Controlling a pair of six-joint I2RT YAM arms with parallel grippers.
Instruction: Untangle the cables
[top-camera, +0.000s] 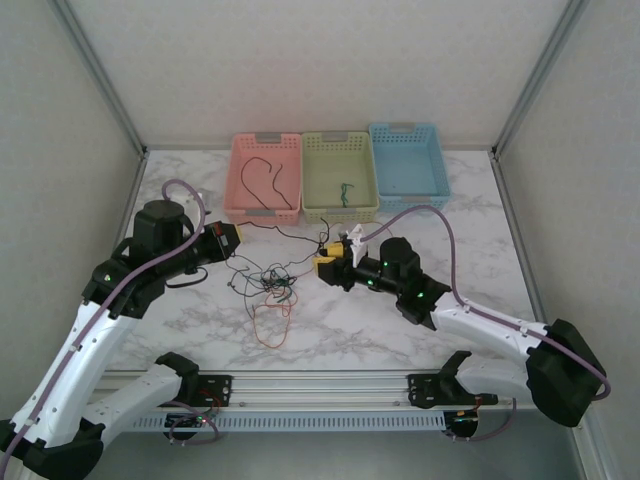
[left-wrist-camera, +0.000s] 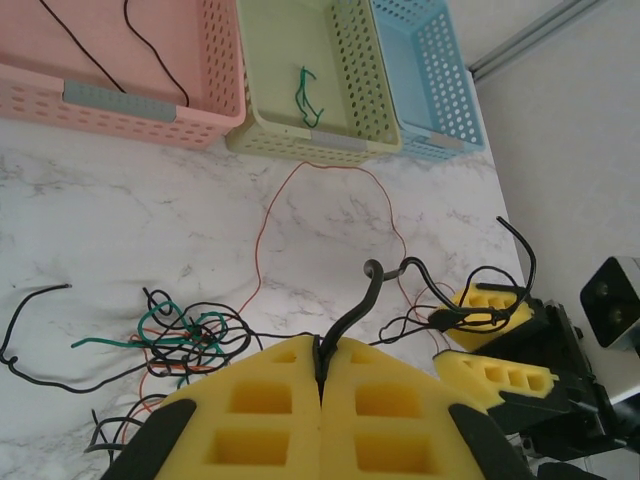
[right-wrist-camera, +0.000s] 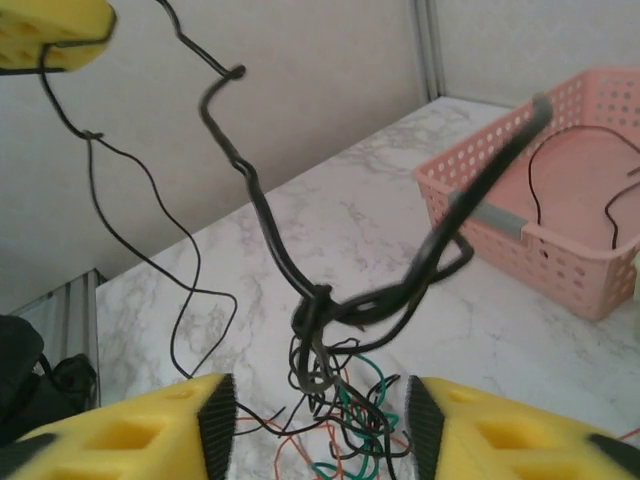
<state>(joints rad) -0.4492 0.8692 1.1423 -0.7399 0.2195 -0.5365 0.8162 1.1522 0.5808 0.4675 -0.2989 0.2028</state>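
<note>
The cables (top-camera: 265, 282) lie as a tangle of thin black, green and orange wires on the marble table between the two arms; an orange loop (top-camera: 272, 325) trails toward the near edge. My left gripper (left-wrist-camera: 322, 348) is shut on a black cable (left-wrist-camera: 372, 285) that rises from its yellow pads and runs across toward the right gripper (top-camera: 326, 258). In the right wrist view that gripper (right-wrist-camera: 315, 420) stands open, its pads wide apart, with a knot of black cable (right-wrist-camera: 322, 300) hanging above the tangle (right-wrist-camera: 360, 430) between them.
Three baskets stand along the back: a pink basket (top-camera: 265, 205) with a black wire inside, a yellow-green basket (top-camera: 340, 207) with a green wire (left-wrist-camera: 308, 95), and a blue basket (top-camera: 410, 190). An orange wire (left-wrist-camera: 330, 168) loops toward the green basket.
</note>
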